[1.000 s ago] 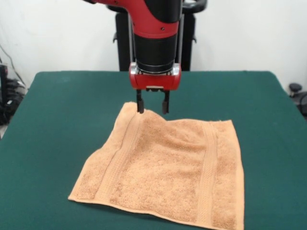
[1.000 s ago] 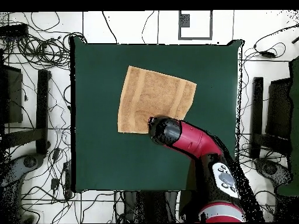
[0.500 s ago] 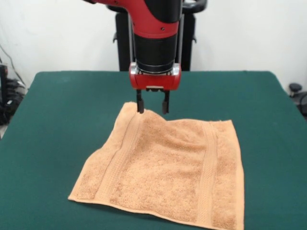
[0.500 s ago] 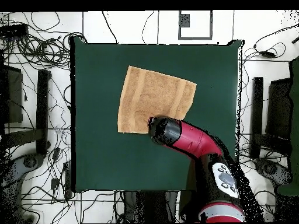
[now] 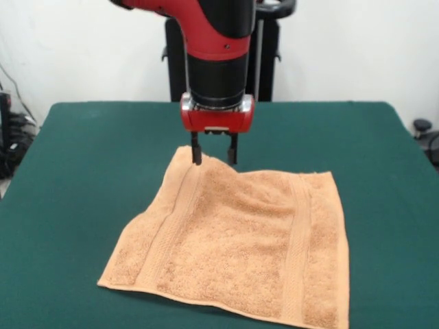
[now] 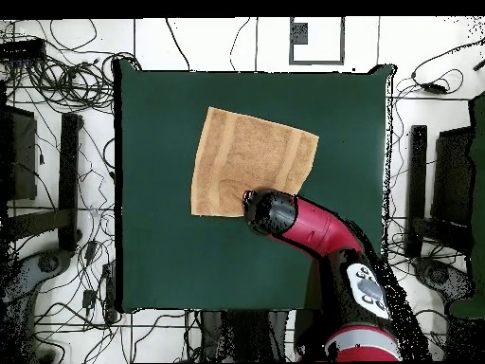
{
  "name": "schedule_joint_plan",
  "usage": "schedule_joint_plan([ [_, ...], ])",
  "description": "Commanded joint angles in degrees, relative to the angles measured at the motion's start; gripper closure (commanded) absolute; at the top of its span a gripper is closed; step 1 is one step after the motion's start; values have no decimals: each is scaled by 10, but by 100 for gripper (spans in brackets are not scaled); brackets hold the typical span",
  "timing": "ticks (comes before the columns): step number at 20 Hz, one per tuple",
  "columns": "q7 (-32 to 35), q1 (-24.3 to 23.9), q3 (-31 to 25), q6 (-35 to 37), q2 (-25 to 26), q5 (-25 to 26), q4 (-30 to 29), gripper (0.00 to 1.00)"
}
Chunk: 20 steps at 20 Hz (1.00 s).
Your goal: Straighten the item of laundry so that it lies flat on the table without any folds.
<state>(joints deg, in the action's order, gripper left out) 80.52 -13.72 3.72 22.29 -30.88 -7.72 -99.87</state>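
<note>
The orange-tan towel (image 5: 240, 240) lies spread on the dark green table (image 5: 82, 171), with a ribbed band near its left side and another near its right side. Its far edge is wavy, with a small raised hump near the far-left corner. My gripper (image 5: 214, 159) hangs straight down over that hump, open, its two fingers (image 5: 196, 152) standing apart to the right of the hump's peak with their tips above the cloth. From overhead the towel (image 6: 248, 156) shows as a slightly skewed square, and the arm's wrist (image 6: 272, 212) covers the towel's edge nearest the robot and hides the gripper.
Green table (image 6: 161, 246) surface surrounds the towel on every side, widest toward the robot in the overhead view. Cables (image 6: 57, 66) and stands (image 6: 68, 171) lie on the floor beyond the table's edges.
The gripper has shifted slightly to the left in the front view, still over the towel's far edge. The towel has not visibly moved.
</note>
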Motion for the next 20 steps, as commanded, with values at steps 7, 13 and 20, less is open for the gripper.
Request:
schedule_joint_plan([
  [7,28,-56,-51,-67,147,70,63,0],
  [13,24,-71,-70,-77,180,89,99,0],
  [20,35,-70,-67,-71,181,99,109,0],
])
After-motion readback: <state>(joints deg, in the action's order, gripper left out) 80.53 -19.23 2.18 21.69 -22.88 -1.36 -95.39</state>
